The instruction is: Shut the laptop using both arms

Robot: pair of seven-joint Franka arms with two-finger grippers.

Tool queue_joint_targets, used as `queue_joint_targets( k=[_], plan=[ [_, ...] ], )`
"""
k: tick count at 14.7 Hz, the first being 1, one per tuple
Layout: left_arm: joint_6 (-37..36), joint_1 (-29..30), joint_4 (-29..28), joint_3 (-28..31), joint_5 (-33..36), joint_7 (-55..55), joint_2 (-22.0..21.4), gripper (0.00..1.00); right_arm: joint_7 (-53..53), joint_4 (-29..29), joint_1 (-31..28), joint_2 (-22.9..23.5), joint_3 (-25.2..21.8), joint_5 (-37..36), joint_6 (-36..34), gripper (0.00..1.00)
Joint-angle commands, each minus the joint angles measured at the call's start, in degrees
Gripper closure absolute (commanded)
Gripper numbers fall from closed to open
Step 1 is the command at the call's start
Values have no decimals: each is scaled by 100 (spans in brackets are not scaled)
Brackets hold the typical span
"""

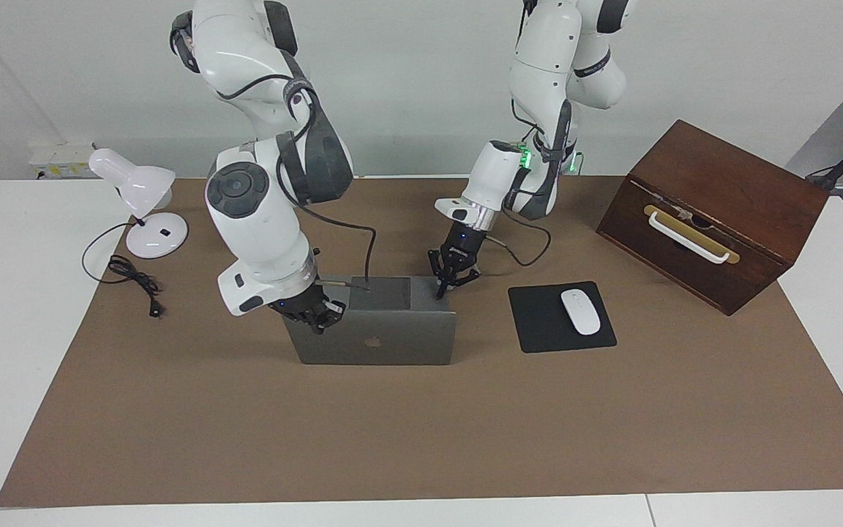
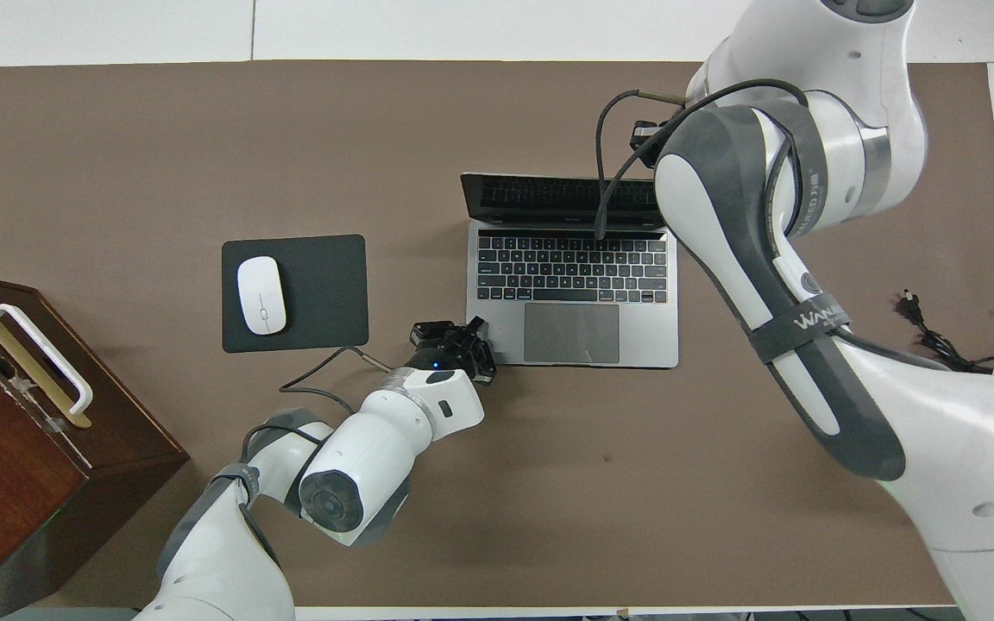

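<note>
Right gripper (image 1: 317, 320), fingers together, presses the laptop (image 1: 376, 340) lid's top corner; left gripper (image 1: 442, 291), likewise closed, touches its base corner.

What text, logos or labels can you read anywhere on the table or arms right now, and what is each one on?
"WANA", cut off by a dark strap: white forearm shell of the right arm.
Vertical lettering, too blurred to read: dark grey band on that arm.
Apple logo, a sign without words: lid of the thin silver-grey laptop.
Key legends: too small to read.
Small white print on the left hand: too small to read.
</note>
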Motion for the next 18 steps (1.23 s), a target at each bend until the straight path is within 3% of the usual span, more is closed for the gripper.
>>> queue_joint_targets(
  k=[1, 10, 15, 18],
  plan=[
    [-103, -127, -371, 106, 23, 50, 125, 100, -163, -492, -118, -125, 66, 157, 24, 100],
    [-103, -127, -371, 106, 23, 58, 125, 100, -119, -1002, -162, -46, 66, 446, 287, 100],
    [-103, -127, -371, 106, 23, 58, 134, 100, -119, -1643, -153, -19, 66, 474, 1148, 100],
    [-103, -127, -371, 106, 23, 67, 134, 100, -110, -1732, -153, 7, 66, 483, 1228, 100]
  ],
)
